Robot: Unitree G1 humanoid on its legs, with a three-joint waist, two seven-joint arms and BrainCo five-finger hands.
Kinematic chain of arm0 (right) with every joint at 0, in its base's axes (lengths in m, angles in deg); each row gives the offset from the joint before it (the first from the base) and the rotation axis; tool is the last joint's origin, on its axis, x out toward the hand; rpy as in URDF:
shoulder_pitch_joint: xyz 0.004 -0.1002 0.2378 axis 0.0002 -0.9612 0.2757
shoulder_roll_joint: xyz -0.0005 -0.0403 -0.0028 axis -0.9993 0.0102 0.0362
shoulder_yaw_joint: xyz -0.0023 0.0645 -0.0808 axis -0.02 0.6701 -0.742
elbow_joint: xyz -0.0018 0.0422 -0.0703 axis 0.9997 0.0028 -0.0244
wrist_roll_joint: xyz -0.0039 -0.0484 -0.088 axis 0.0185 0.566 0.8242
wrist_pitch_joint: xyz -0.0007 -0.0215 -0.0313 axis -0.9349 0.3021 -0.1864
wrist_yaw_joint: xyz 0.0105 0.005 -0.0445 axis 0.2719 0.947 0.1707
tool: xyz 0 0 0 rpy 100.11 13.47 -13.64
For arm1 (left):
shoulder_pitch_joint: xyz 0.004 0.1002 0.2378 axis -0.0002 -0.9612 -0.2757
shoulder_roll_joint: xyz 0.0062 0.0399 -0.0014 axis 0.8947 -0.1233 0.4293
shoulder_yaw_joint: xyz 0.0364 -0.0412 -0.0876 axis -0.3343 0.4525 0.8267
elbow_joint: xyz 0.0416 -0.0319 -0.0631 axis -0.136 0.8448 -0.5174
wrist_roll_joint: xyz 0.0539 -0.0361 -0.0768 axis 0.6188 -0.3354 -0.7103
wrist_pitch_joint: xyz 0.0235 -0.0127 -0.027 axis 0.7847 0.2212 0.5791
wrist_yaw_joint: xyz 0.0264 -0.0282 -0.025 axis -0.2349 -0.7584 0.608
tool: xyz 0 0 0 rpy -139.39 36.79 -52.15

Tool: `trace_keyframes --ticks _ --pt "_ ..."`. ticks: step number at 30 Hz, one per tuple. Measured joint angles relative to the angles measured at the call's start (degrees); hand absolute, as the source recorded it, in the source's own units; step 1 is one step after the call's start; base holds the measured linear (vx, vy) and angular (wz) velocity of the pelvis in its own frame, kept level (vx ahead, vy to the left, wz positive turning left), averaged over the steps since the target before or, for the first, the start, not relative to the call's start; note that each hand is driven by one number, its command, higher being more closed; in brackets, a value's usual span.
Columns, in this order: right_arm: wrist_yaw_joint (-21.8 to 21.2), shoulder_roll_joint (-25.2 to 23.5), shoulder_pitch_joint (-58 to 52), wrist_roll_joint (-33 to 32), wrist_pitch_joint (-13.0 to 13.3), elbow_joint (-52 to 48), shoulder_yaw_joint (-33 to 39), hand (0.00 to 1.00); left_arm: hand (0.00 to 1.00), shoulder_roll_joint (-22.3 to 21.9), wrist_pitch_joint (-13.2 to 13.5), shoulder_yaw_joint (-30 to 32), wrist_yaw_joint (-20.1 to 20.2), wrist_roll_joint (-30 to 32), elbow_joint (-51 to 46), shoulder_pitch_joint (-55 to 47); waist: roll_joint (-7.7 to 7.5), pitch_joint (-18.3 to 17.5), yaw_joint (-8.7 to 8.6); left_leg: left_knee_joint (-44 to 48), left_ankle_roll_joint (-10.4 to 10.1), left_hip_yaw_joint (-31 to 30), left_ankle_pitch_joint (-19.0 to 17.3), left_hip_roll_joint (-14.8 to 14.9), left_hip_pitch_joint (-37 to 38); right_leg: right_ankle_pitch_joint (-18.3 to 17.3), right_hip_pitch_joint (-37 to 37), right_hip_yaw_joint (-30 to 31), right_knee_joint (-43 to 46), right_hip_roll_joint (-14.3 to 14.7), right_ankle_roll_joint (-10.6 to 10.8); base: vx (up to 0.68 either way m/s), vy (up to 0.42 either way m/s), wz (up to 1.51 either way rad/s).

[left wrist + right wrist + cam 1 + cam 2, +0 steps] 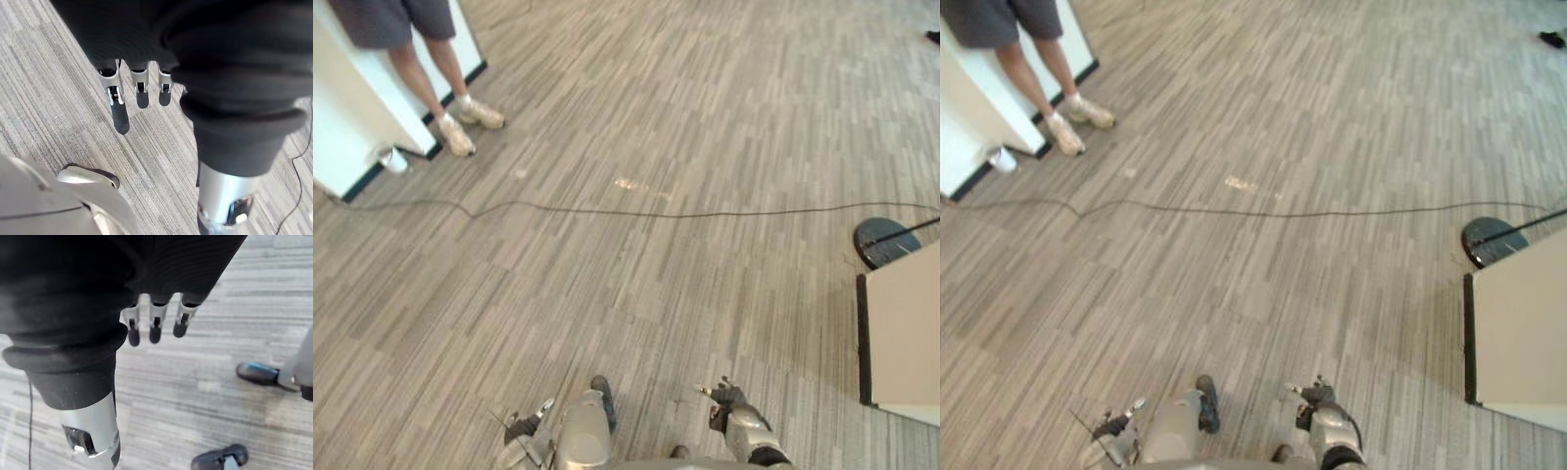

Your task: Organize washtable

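— Where's the washtable (901, 333)?
— Its corner lies at your right, well apart from both hands.
— Hands?
— Your left hand (142, 100) and right hand (155, 333) hang straight-fingered, empty. That corner is bare, so you cannot judge any item's weight or grip yet.

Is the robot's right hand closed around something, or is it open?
Open. In its wrist view the right hand hangs with fingers straight above the carpet floor, and nothing is held between them.

Above striped floor (205, 382): right robot hand (155, 318), fingers straight.
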Motion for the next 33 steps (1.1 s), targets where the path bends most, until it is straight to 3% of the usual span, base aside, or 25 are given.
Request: trace_keyframes --ticks 2,3,4,5,7,9,11,13,14,15,17,18,19,20,22,23,25,27,28,29,30,33 --pt "0.01 0.25 -0.26 0.11 0.07 0.02 -0.08 0.00 0.00 0.66 -0.70 -1.91 0.10 0.04 1.19 -0.08 0.60 -0.13 -0.25 -1.10 -0.11 -0.24 -1.79 -0.50 4.50 1.31 -3.43 1.01 14.51 -2.37 2.25 0.40 0.167 0.10" --pt "-0.03 0.22 -0.69 0.44 0.06 -0.21 -0.57 0.00 0.00 0.99 -0.95 -3.44 0.10 0.04 1.26 0.01 0.92 -0.10 -0.40 -2.23 -0.38 -0.76 -3.87 -0.62 7.72 4.31 -8.32 3.02 27.09 -4.15 4.67 0.45 0.123 0.13" --pt "-0.17 0.07 -0.97 0.46 0.01 -0.07 -0.97 0.00 0.00 1.45 -1.03 -4.63 0.11 0.04 1.34 0.46 1.40 0.42 -0.51 -3.60 -1.45 -2.03 -6.51 -0.94 10.61 1.91 -13.40 5.30 37.96 -4.80 4.11 0.37 0.055 0.21" --pt "-0.58 0.15 -1.16 0.45 -0.07 -0.11 -1.11 0.00 0.00 1.53 -1.31 -4.83 0.11 0.04 1.52 0.82 0.98 0.28 -0.66 -3.89 -1.39 -2.62 -7.10 -1.21 11.66 -0.17 -15.49 5.76 40.67 -5.08 3.16 0.46 0.001 0.46" --pt "-0.90 0.40 -2.62 0.46 -0.14 -0.58 -0.94 0.00 0.00 1.13 -1.39 -5.57 0.16 0.05 1.58 1.14 1.28 0.46 -2.70 -5.29 -2.57 -5.68 -9.09 -1.27 16.88 -4.71 -20.07 3.58 39.66 -4.89 -0.76 0.40 -0.076 0.74" --pt "-0.89 0.34 -3.34 0.48 0.16 -1.72 -0.92 0.00 0.00 0.75 -1.40 -5.56 0.14 0.12 1.58 1.41 1.84 0.47 -3.76 -5.75 -4.10 -7.78 -10.80 -0.31 19.95 -5.40 -24.44 2.60 33.59 -4.76 -1.53 0.42 -0.148 0.74" --pt "-0.92 0.45 -3.24 0.47 0.18 -2.36 1.35 0.00 0.00 0.45 -1.36 -5.36 0.10 0.50 2.04 2.05 2.32 0.69 -3.72 -6.79 -6.37 -10.16 -12.55 0.78 23.05 -2.22 -26.55 3.15 18.64 -3.59 -2.69 0.48 -0.225 0.77" --pt "-0.84 0.46 -3.81 0.46 0.11 -2.33 2.61 0.00 0.00 0.26 -1.38 -4.92 0.09 0.65 2.04 1.82 2.26 0.64 -3.85 -6.80 -8.99 -12.83 -15.09 1.48 25.79 1.39 -26.93 5.28 10.66 -2.48 -3.17 0.43 -0.236 0.90" --pt "-1.01 0.46 -4.51 0.42 0.01 -2.43 3.65 0.00 0.00 -0.03 -1.41 -3.87 0.02 0.72 2.07 1.54 1.93 0.30 -4.52 -7.05 -9.95 -15.40 -17.24 1.57 27.90 5.18 -26.88 8.16 11.70 -1.17 -3.04 0.63 -0.367 1.13" --pt "-1.00 1.10 -4.06 0.46 -0.09 -2.47 4.08 0.00 0.00 -0.63 -1.39 -3.20 0.09 0.97 2.44 1.15 2.85 -0.27 -5.07 -6.92 -10.18 -17.92 -17.44 2.94 29.35 4.74 -27.06 8.63 16.38 -0.44 -2.68 0.77 -0.410 0.94" --pt "-0.96 2.97 -3.37 0.45 -0.05 -1.48 6.21 0.00 0.00 -3.00 -1.21 -2.47 0.21 1.34 3.18 0.98 6.21 -1.88 -5.00 2.03 -8.74 -21.79 -13.64 5.74 25.19 -1.60 -27.05 5.47 21.44 0.36 -3.69 0.68 -0.354 0.47" --pt "-0.95 3.05 -3.37 0.41 -0.05 -1.46 6.39 0.00 0.00 -3.12 -1.22 -1.94 0.18 1.38 3.14 1.22 6.55 -1.86 -5.22 5.12 -8.67 -22.31 -12.50 6.07 23.63 -2.37 -26.59 5.09 21.65 0.28 -3.83 0.60 -0.326 0.31" --pt "-0.84 3.30 -3.09 0.37 -0.08 -1.31 7.35 0.00 0.00 -3.57 -1.50 -0.32 0.22 1.50 3.36 1.06 7.62 -1.31 -5.24 19.51 -8.85 -23.41 -5.50 8.36 16.33 -4.22 -23.52 4.14 20.10 1.49 -4.84 0.56 -0.268 0.14" --pt "-0.53 3.32 -2.41 0.35 -0.37 -0.65 7.29 0.00 0.00 -3.55 -1.65 0.10 0.10 1.47 3.26 0.75 8.76 -0.76 -4.74 29.12 -10.00 -22.47 -6.38 10.11 11.84 -4.62 -19.13 3.81 16.69 3.81 -5.46 0.55 -0.225 0.07" --pt "-0.41 2.13 -2.78 -0.18 -0.87 0.28 6.06 0.00 0.00 -3.33 -1.57 0.19 0.14 0.54 1.91 0.53 7.80 -0.08 -3.62 33.87 -11.06 -18.99 -9.31 10.18 6.83 -4.73 -12.27 3.71 11.43 5.01 -5.68 0.52 -0.125 -0.13" --pt "0.01 1.19 -2.74 -0.31 -1.06 0.58 5.13 0.00 0.00 -2.92 -1.31 -0.27 0.17 0.47 0.77 0.72 6.53 0.04 -3.25 32.02 -9.68 -15.74 -10.13 9.48 3.26 -4.71 -8.80 3.64 8.27 5.04 -5.65 0.52 -0.083 -0.10" --pt "0.28 0.02 -1.85 -0.82 -1.02 0.44 4.43 0.00 0.00 -2.77 -0.86 -0.30 0.18 0.42 -0.36 0.92 5.45 0.24 -3.31 25.08 -8.57 -12.72 -10.76 8.21 -2.38 -4.57 -5.09 3.73 4.58 5.02 -5.40 0.49 0.000 -0.15" --pt "0.35 -0.60 -0.98 -0.82 -1.01 0.49 4.87 0.00 0.00 -2.94 -0.67 0.04 0.18 -0.07 -1.23 1.12 4.80 0.73 -3.05 11.87 -8.63 -12.87 -9.55 5.30 -5.04 -4.54 -2.08 4.03 2.48 4.27 -5.03 0.56 0.187 -0.32" --pt "0.31 -0.64 -0.99 -0.82 -1.02 0.56 4.79 0.00 0.00 -2.94 -0.70 0.74 0.16 -0.05 -1.20 1.19 4.55 0.79 -2.32 5.16 -7.09 -14.15 -1.79 3.37 -5.15 -5.02 -0.06 4.52 1.63 3.56 -3.71 0.46 0.260 -0.45" --pt "0.27 -0.57 -1.09 -0.84 -1.01 0.86 4.16 0.00 0.00 -2.98 -0.69 1.21 0.16 -0.08 -1.07 1.24 4.09 0.64 -1.80 4.71 -5.37 -14.09 1.05 2.14 -4.09 -5.22 0.82 4.96 1.26 3.04 -2.87 0.48 0.237 -0.25" --pt "0.27 -0.18 -1.17 -0.82 -0.98 1.07 2.76 0.00 0.00 -2.24 -0.79 1.60 0.05 0.01 -0.86 1.29 1.75 -0.45 -2.39 3.77 -4.64 -13.39 0.55 0.26 -3.34 -4.45 0.96 5.08 0.45 1.33 -3.16 0.40 0.165 -0.05" --pt "0.25 -0.14 -1.09 -0.75 -0.92 0.96 2.69 0.00 0.00 -1.13 -1.08 1.80 -0.01 -0.06 0.00 1.98 0.41 -0.40 -1.40 6.14 -3.07 -11.08 -1.10 0.58 -1.14 0.18 0.64 6.93 4.34 0.15 -2.49 0.40 0.208 -0.12"
